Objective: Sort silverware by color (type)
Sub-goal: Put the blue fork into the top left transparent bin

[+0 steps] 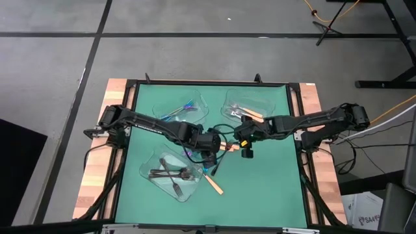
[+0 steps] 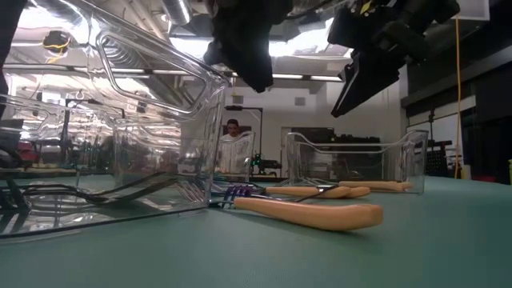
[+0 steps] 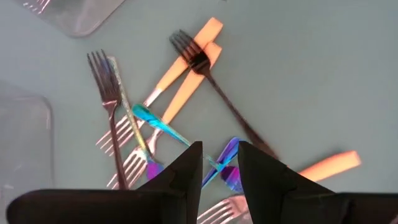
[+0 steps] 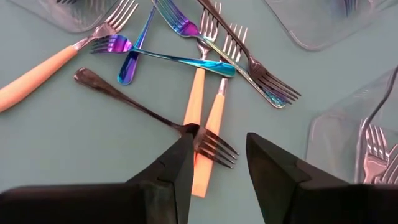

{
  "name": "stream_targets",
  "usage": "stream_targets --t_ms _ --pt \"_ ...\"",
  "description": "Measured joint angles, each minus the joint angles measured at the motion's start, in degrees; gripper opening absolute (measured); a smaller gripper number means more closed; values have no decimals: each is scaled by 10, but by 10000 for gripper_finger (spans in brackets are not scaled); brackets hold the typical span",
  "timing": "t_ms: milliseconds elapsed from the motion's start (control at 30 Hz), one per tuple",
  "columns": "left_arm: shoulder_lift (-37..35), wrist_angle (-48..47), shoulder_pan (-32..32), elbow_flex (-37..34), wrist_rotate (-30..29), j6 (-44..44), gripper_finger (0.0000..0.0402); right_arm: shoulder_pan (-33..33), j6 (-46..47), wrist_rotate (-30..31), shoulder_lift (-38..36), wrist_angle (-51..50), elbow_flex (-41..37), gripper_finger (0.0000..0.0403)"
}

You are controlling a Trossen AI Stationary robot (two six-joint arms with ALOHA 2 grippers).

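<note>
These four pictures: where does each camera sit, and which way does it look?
High: overhead, straight down on the green table, both arms.
Low: at tabletop height, level past an orange-handled fork; arms overhead.
Left wrist: down past the open left claw onto the fork pile.
Right wrist: past the open right claw, same pile.
Shared: both wrist views show the dark fork.

In the high view the two dark arms' wrists cover most of the loose pile of slim forks (image 1: 218, 156) at table centre. The orange-handled fork (image 4: 37, 71) runs off the right wrist picture at nine o'clock. The standing person (image 2: 232, 144) far behind is small but plain to see in the low view.
</note>
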Motion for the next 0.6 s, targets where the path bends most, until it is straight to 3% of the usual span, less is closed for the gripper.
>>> stream_targets --t_ms 100,267,500,600 --pt "0 -2 0 0 -7 36 95 0 0 0 0 0 0 136" --pt "0 -3 0 0 -11 168 95 0 0 0 0 1 0 136" --pt "0 -3 3 0 3 445 95 0 0 0 0 0 0 136" --pt "0 -3 10 0 45 564 95 0 0 0 0 0 0 136"
